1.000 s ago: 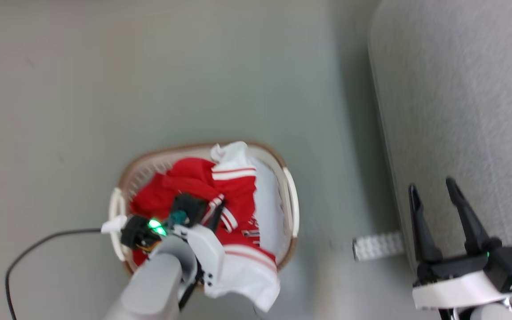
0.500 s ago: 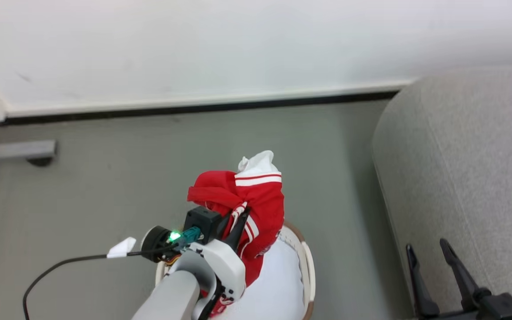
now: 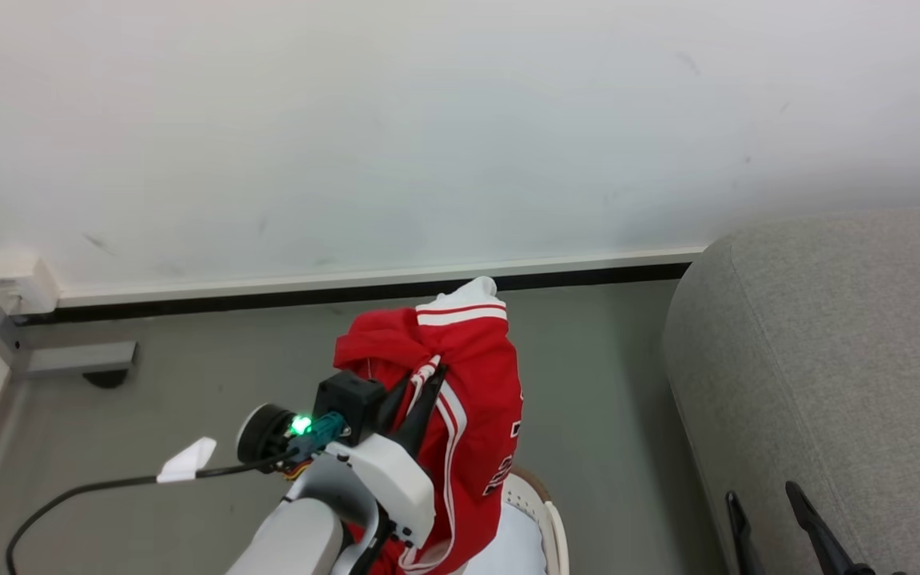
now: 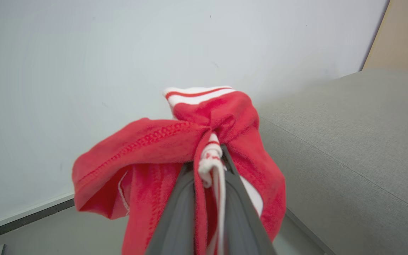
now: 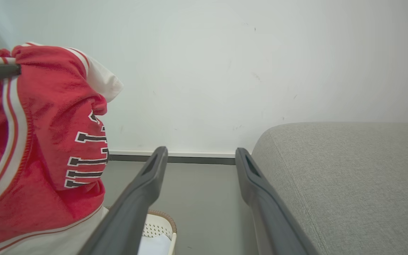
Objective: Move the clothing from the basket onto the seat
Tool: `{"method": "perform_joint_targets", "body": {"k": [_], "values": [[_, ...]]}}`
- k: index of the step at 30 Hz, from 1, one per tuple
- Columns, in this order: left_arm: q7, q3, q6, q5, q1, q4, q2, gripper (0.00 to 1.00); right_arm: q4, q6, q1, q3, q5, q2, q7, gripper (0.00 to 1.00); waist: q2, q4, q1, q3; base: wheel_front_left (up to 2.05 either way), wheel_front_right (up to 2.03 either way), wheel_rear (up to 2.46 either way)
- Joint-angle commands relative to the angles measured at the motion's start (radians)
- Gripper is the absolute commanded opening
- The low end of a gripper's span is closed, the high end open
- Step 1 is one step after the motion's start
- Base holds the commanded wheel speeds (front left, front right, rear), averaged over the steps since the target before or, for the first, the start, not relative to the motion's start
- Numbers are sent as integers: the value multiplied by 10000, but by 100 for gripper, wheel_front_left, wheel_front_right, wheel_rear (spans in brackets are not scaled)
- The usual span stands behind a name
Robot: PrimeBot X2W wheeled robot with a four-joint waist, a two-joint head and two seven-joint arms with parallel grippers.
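Head view: my left claw (image 3: 428, 374) is clenched on the red jersey (image 3: 476, 375), with both dark fingers pinching a bunched fold of its striped trim. The garment hangs in the air from that grip. Below it, at five o'clock, are the cream perforated wall and brown rim of the laundry basket (image 3: 546, 519). I cannot tell whether the lowest hem has cleared the basket.

The cloth is soft and crumpled. It is red, with a white band carrying a thin red line at the topmost fold, and paired white stripes run down one edge. The left wrist view shows a row of stitching along a red hem.

Right wrist view: dark block characters edged in white sit on the side of the jersey facing three o'clock, and a white panel forms its bottom edge.

The light-grey sofa (image 3: 843, 359) lies at three o'clock from the jersey, well apart from it across grey floor (image 3: 604, 383).

My right claw (image 3: 762, 495) is released. Its fingers are spread and hold nothing, low at five o'clock beside the sofa's rounded end.
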Motion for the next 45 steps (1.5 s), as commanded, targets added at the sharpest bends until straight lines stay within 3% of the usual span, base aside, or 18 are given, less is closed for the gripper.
{"method": "perform_joint_targets", "body": {"k": [1,11,24,31,38,39,40,41,45], "values": [[23,14,59,-119,139,-85,89,0,-31,-21,151,7,-43,-15,0,100,-1,-32,2,-78,0,0,0],[501,-81,244,-215,499,-1301,276,0,-290,-21,-81,653,-553,-12,-2,100,-1,-59,2,-211,0,0,0],[777,-465,168,-259,405,-2235,89,0,249,-21,-2032,3735,698,-890,0,100,-1,39,2,-176,0,0,0],[938,-806,-82,-435,300,-2433,-136,0,1691,-21,-3350,5151,1532,-1022,1,100,-1,87,2,-182,0,0,0],[1103,-1006,-311,-905,369,-2515,-309,0,3542,-21,-4489,6099,2279,-574,2,100,-1,87,2,-227,0,0,0],[1111,-1018,-335,-920,383,-2510,-321,0,3750,-21,-4623,6250,2397,-531,2,91,-1,88,2,-229,0,0,0],[1113,-1024,-338,-920,388,-2507,-335,0,3896,-21,-4759,6386,2556,-493,0,37,-1,95,2,-232,0,0,0],[1114,-1028,-332,-933,381,-2498,-344,0,4081,-21,-4855,6477,2774,-445,2,0,-1,102,2,-229,0,0,0],[1124,-1020,-293,-1012,343,-2395,-352,0,4236,-21,-5105,6394,3155,-338,0,0,-1,144,2,-200,0,0,0]]}}
